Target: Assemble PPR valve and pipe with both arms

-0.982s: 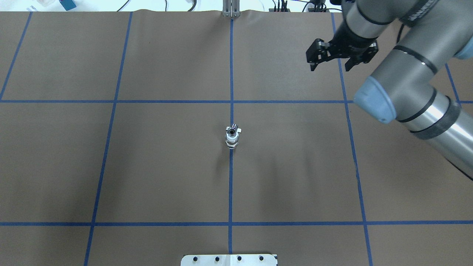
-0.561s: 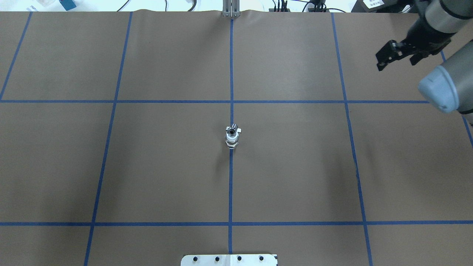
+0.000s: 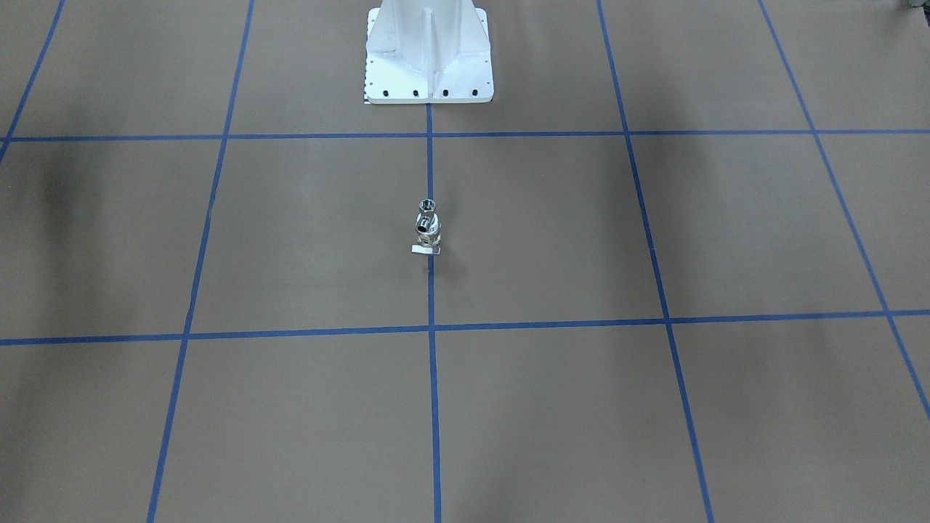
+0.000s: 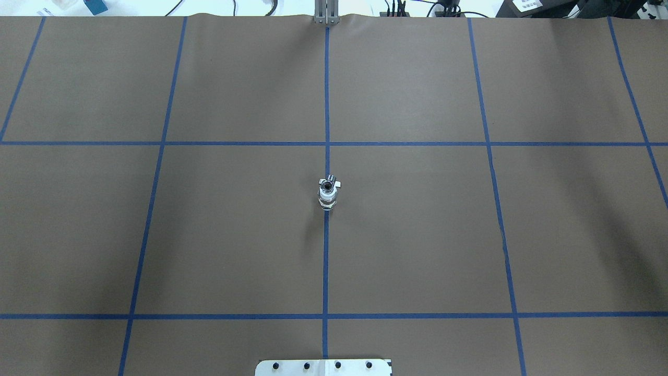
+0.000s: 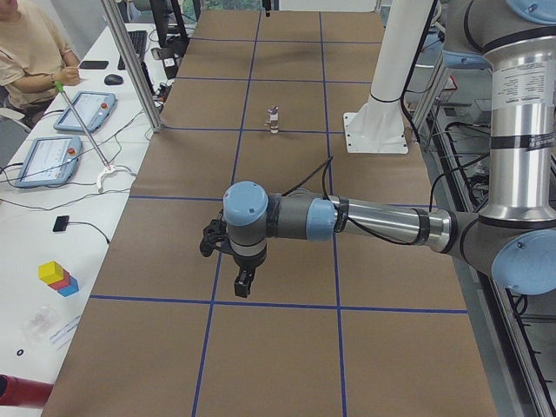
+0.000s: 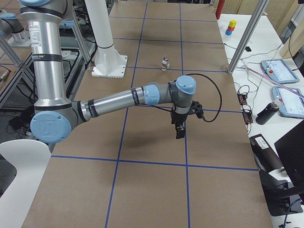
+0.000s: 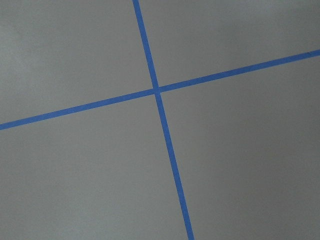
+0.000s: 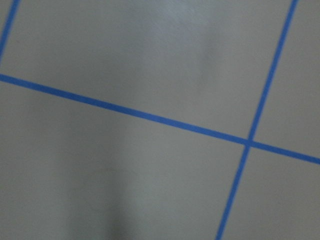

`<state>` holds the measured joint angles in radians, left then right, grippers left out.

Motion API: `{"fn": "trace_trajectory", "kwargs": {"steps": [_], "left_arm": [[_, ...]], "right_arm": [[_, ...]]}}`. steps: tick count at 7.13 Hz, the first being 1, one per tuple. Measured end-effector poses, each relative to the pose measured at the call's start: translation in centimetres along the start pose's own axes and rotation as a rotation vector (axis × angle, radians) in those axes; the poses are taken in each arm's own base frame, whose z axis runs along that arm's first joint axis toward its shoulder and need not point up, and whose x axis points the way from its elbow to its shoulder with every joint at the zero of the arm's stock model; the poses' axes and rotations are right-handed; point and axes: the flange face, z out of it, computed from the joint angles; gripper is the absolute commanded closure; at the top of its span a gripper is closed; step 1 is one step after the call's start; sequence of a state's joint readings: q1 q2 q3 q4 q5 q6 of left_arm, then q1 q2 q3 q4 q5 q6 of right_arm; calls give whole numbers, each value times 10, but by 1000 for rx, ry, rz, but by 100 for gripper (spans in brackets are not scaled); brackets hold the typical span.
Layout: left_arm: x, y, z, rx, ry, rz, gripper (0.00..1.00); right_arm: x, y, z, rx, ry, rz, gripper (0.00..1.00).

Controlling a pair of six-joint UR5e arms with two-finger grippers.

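White-collared grey PPR valve [image 4: 327,198] and shiny chrome pipe [image 4: 327,185] stand touching as one stack on blue centre tape line [image 4: 326,104], mid brown paper-covered table [image 4: 235,235]. Black left gripper [image 5: 242,283] and black right gripper [image 6: 180,131] hang over table, well apart from the stack. Whether their fingers are released or clenched: cannot tell.

Downward-pointing left end effector [image 5: 236,268] and right end effector [image 6: 182,124], well apart; grip unclear.

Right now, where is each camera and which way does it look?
Front-facing: across the table, faces pedestal; no arm.
Overhead: above and behind, looking down; no arm.
Exterior left: table end, left arm near.
Exterior right: opposite end, right arm near.
Left wrist: down at tape cross; no fingers.
Right wrist: likewise.
Shared: all four fixed views show the valve and pipe.
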<state>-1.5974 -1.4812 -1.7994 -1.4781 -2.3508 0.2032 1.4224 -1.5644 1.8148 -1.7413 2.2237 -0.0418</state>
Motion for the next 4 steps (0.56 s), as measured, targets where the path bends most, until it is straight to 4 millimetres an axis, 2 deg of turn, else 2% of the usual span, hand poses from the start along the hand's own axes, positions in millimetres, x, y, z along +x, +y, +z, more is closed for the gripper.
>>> {"fn": "trace_trajectory", "kwargs": {"steps": [1,2,4], "left_arm": [[-2,3,2,-5,-1,-5,0],[-4,7,4,-12,-3,-13,0],[-7,18,10,-25,-1,-25,0]], "right_arm": [[35,36,9,-21,2,63,0],[62,68,16,-39,2,124,0],[93,111,26,-59,-1,216,0]]}}
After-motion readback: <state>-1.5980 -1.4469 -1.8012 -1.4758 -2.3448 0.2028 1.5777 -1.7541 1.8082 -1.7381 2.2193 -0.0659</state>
